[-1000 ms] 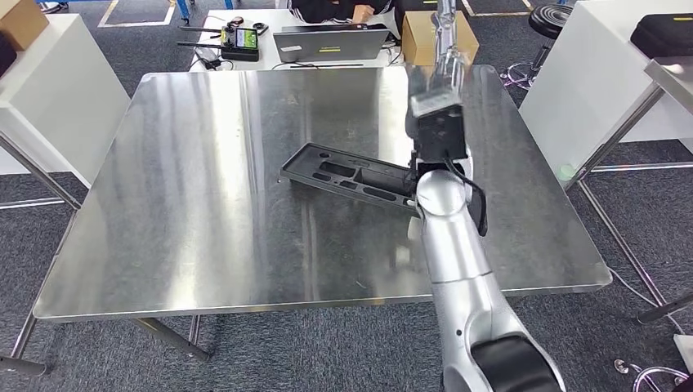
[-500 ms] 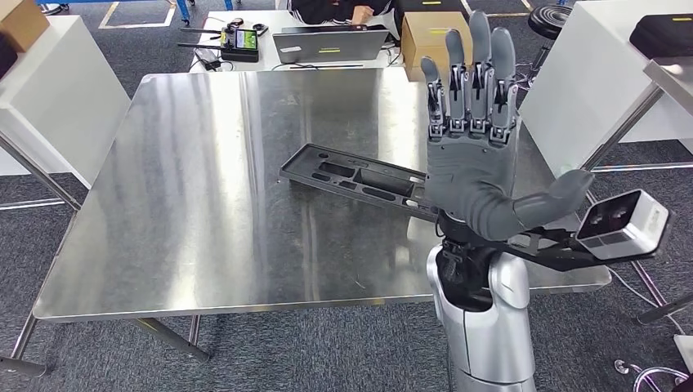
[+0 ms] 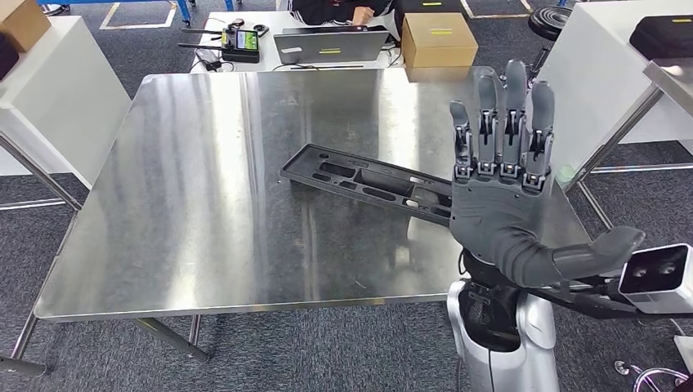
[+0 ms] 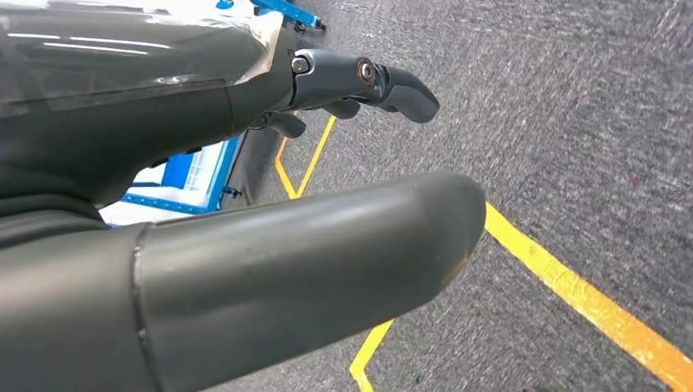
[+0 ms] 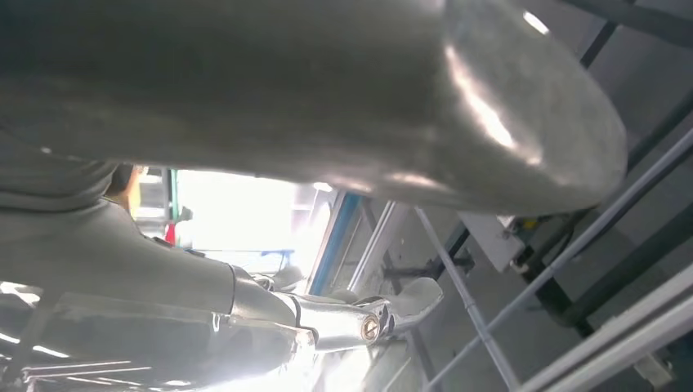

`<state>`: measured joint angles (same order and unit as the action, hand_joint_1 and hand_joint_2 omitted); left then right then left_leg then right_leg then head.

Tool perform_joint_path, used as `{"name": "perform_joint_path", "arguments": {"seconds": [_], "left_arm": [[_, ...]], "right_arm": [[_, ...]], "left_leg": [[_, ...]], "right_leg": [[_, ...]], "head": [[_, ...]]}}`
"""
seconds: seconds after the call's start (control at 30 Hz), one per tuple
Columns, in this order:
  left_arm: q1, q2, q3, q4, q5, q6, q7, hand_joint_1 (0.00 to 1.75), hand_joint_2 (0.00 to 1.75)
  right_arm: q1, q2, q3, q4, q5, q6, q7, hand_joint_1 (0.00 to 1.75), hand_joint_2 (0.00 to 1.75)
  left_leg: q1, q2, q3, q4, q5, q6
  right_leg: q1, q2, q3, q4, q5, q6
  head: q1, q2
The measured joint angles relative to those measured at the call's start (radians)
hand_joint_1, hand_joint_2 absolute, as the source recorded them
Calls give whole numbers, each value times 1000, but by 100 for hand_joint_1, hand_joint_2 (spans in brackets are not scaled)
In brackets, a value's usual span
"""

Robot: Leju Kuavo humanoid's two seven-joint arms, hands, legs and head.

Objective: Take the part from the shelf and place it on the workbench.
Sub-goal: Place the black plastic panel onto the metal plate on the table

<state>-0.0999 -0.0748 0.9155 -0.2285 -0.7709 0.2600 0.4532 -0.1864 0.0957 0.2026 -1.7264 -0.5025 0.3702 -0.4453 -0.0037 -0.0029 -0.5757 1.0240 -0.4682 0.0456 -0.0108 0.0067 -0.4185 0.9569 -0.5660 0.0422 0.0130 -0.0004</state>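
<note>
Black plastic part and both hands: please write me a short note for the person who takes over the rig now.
Right hand: raised before the head camera, fingers spread, holding nothing.
Left hand: hangs over grey carpet with yellow floor lines, holding nothing.
Long black plastic part: lies flat on the steel workbench, right of its centre, its near end hidden behind the right hand.
Done: part is on the workbench.
Left: apparently only to bring the right arm down.

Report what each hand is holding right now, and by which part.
Nothing is held. The right hand is raised with fingers spread, and the black part lies on the workbench. The left hand holds nothing.
</note>
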Motion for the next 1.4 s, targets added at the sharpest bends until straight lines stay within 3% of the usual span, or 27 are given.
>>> {"name": "perform_joint_path", "arguments": {"seconds": [0.47, 0.63, 0.7, 0.77, 0.83, 0.87, 0.9, 0.93, 1.0, 1.03, 1.1, 1.23, 1.27, 1.33, 1.4], "left_arm": [[0, 1, 0, 0, -18, -54, 0, 0, 0], [-1, 3, 0, -1, -18, -54, 0, 0, 0], [-2, 3, 0, -1, -18, -54, 0, 0, 0], [-3, 2, 0, -1, -18, -54, 0, 0, 0], [-4, 2, 0, -1, -18, -55, 0, 0, 0], [-4, 2, 0, -1, -18, -55, 0, 0, 0], [-3, 2, 0, -1, -18, -55, 0, 0, 0], [-3, 2, 0, -1, -18, -55, 0, 0, 0], [-3, 1, 0, -1, -18, -55, 0, 0, 0], [-3, 1, 0, -1, -18, -55, 0, 0, 0], [-4, 2, 0, -2, -18, -57, 0, 0, 0], [-5, 0, 0, -2, -17, -61, 0, 0, 0], [-5, 0, 0, -2, -17, -62, 0, 0, 0], [-4, 0, 0, -2, -16, -63, 0, 0, 0], [-3, 0, 1, -2, -16, -66, 0, 0, 0]], "right_arm": [[163, -48, -187, -23, 35, -10, -25, 0, 0], [169, -49, -200, -25, 36, -10, -25, 0, 0], [170, -50, -203, -31, 36, -10, -26, 0, 0], [170, -52, -205, -35, 37, -9, -26, 0, 0], [174, -55, -207, -36, 37, -8, -27, 0, 0], [177, -57, -208, -36, 37, -8, -27, 0, 0], [179, -58, -209, -36, 37, -8, -27, 0, 0], [180, -58, -209, -36, 37, -8, -27, 0, 0], [181, -60, -209, -35, 37, -8, -27, 0, 0], [182, -60, -210, -35, 38, -8, -27, 0, 0], [184, -61, -210, -35, 42, -11, -26, 0, 0], [187, -59, -212, -35, 52, -13, -25, 0, 0], [188, -58, -212, -35, 54, -14, -25, 0, 0], [190, -57, -212, -35, 58, -14, -25, 0, 0], [194, -56, -212, -35, 65, -17, -25, 0, 0]], "left_leg": [[-6, 0, 0, 1, -3, 1], [-13, 0, 0, 0, -7, 9], [-7, 1, 8, -14, -3, 16], [3, 4, 19, -28, 1, 22], [4, 6, 23, -30, -2, 24], [5, 6, 24, -30, -4, 23], [6, 6, 27, -30, -7, 20], [7, 5, 32, -29, -11, 17], [11, 2, 45, -28, -20, 5], [11, 1, 50, -25, -26, -2], [8, 0, 53, -22, -34, -15], [17, 1, 43, 2, -56, -31], [19, 0, 25, 39, -79, -35], [20, 0, -42, 169, -139, -40], [20, 0, -100, 265, -160, -40]], "right_leg": [[-6, 0, 0, -1, 0, 1], [-13, 1, 0, -6, -1, 6], [-12, 0, 1, 2, -6, 10], [-10, -1, -36, 80, -37, 7], [-11, -1, -126, 224, -82, 1], [-11, -1, -170, 283, -93, 3], [-12, -1, -200, 309, -87, 10], [-15, -2, -208, 294, -60, 20], [-21, -3, -178, 170, 25, 44], [-21, -4, -157, 108, 62, 48], [-18, -3, -137, 51, 96, 34], [-16, 2, -136, 50, 97, -5], [-17, 2, -135, 48, 98, -13], [-13, 2, -135, 49, 97, -22], [-9, 2, -134, 49, 96, -25]], "head": [[0, 0], [0, 0], [0, 0], [1, 0], [1, 0], [1, 0], [1, 0], [1, 0], [1, 0], [1, 0], [1, 0], [0, 0], [-1, 0], [-1, 0], [-1, 0]]}}
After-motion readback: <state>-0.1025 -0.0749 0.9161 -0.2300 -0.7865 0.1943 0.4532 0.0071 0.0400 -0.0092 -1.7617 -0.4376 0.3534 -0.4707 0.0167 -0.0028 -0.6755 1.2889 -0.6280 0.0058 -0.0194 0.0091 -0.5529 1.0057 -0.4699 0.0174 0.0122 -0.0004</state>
